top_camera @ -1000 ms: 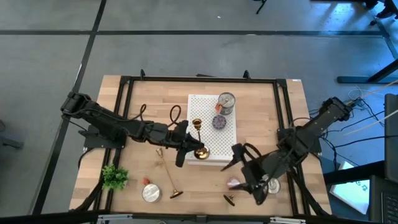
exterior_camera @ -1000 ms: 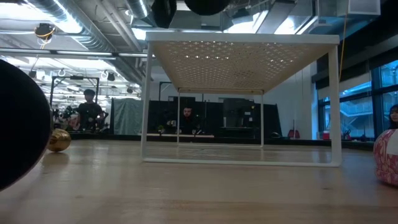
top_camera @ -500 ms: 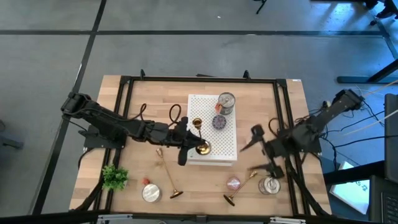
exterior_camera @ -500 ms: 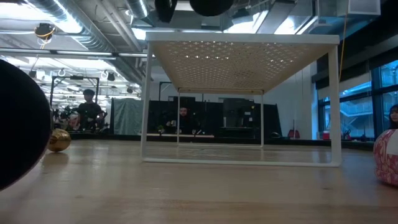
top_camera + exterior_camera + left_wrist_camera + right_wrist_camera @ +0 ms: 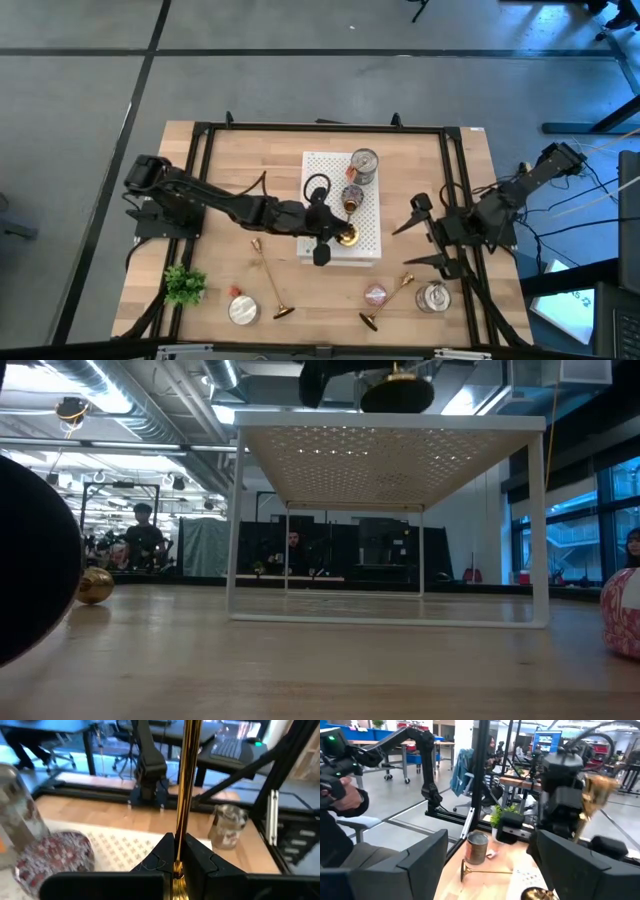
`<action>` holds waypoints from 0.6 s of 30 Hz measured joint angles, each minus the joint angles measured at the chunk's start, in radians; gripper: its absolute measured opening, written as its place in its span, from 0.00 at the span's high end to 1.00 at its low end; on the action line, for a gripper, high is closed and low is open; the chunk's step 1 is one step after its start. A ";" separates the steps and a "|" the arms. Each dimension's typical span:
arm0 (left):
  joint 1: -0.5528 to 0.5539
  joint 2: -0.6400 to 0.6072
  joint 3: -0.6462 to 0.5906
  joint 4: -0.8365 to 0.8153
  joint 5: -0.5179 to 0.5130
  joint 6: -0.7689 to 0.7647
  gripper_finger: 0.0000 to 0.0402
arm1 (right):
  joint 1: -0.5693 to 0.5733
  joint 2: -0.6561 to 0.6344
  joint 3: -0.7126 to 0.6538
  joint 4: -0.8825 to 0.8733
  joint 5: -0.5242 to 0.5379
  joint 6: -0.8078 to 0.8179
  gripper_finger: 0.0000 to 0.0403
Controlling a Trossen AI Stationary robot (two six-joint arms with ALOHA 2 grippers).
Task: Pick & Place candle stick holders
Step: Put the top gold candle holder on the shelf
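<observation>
Holding a candle stick holder [image 5: 345, 236] by its stem, the left gripper [image 5: 322, 232] is clamped on it over the white perforated stand's [image 5: 368, 240] near edge; lower it straight, base flat, clear of the patterned tin [image 5: 352, 196]. The right gripper [image 5: 428, 235] waits apart at the table's right.

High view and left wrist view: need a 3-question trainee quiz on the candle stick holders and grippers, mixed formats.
1. True or false: the left gripper is shut on a candle stick holder.
2. Which stands open? A) left gripper B) right gripper
3. Fill in: on the bare table, ___ candle stick holders lie on their sides.

Key: 1 true; 2 B; 3 two.
</observation>
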 joint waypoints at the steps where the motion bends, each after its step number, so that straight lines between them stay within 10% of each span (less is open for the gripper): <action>1: -0.001 -0.002 -0.001 0.002 -0.011 0.001 0.97 | -0.001 0.000 0.000 -0.004 0.001 0.000 0.23; 18: -0.028 -0.001 -0.031 -0.041 -0.125 0.025 0.97 | 0.000 0.001 0.000 -0.014 0.002 -0.031 0.23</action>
